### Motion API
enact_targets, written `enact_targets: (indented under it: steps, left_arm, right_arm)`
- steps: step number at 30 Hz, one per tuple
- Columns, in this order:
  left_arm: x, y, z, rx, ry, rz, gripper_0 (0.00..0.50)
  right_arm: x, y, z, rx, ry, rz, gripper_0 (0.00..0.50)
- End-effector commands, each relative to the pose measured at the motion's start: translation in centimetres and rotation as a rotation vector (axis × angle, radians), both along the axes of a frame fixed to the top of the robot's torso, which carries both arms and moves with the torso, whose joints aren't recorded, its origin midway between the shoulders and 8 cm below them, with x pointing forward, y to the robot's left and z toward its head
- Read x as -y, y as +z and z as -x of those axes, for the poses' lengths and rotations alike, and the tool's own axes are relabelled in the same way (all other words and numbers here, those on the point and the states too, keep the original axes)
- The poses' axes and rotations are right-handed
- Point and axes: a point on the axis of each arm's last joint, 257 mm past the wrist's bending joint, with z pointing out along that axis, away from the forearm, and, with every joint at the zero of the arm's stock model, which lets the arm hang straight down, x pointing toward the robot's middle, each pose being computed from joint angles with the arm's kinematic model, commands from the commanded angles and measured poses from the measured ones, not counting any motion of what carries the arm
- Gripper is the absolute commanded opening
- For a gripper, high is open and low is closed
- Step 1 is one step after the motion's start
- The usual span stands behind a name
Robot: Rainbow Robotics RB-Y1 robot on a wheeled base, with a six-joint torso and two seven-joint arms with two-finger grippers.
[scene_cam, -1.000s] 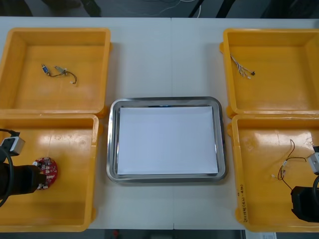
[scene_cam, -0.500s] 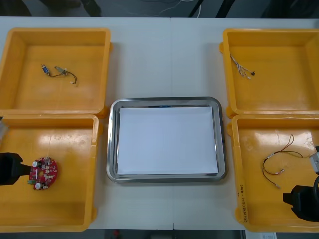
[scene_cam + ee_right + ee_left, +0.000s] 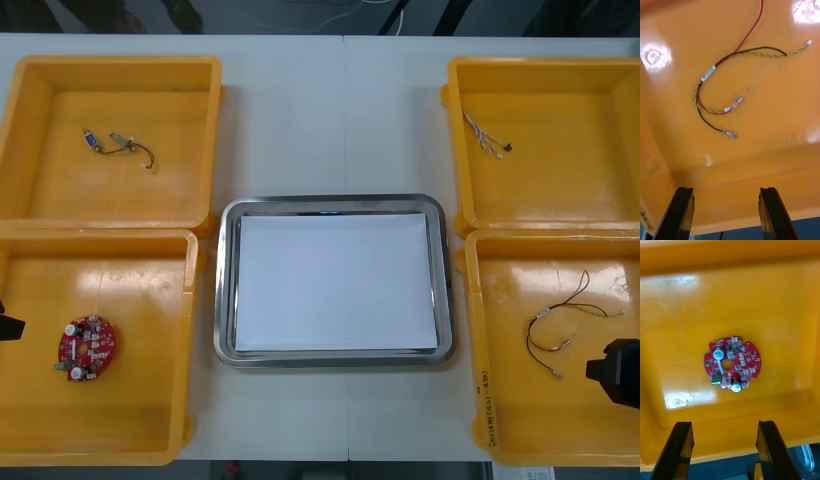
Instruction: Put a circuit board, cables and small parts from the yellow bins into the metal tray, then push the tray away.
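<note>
Left pincer (image 3: pixel 724 450), wide, is hovering 9 o'clock of circuit board (image 3: pixel 732 362); right pincer (image 3: pixel 727 213), wide, 4 o'clock of cable (image 3: pixel 720 93).

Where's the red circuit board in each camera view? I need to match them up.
Front view: circuit board on the floor of the near-left yellow bin, near its middle.
Left wrist view: board just beyond the open left gripper, on that bin's floor.
Right wrist view: faces the red and yellow cable in the near-right yellow bin instead.
Shared landmark: the near-left bin's floor around the board.
</note>
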Motion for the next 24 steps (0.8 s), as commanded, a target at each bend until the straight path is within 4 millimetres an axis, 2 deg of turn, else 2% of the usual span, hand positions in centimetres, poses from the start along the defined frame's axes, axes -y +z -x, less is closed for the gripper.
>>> enact_targets:
  steps: [1,5,9,19,24]
  left_arm:
    - [1.2,2.0,-0.4,0.028,-0.214,-0.076,0.500]
    - [1.5,1.8,-0.3,0.034,-0.279,-0.087,0.500]
    - [1.4,1.4,-0.2,0.041,-0.328,-0.107,0.500]
    - [1.5,-0.2,0.1,0.091,-0.459,-0.138,0.500]
    - [0.8,-1.0,0.3,0.100,-0.523,-0.173,0.500]
  right_arm:
    - [-1.0,3.1,-2.0,0.064,-0.018,-0.019,0.500]
    - [-1.5,3.9,-2.5,0.060,-0.050,-0.039,0.500]
    - [-1.6,3.7,-3.4,0.047,-0.088,-0.078,0.500]
    - [-0.1,3.1,-6.6,0.041,-0.174,-0.127,0.500]
    - [0.5,2.8,-8.2,0.022,-0.271,-0.185,0.500]
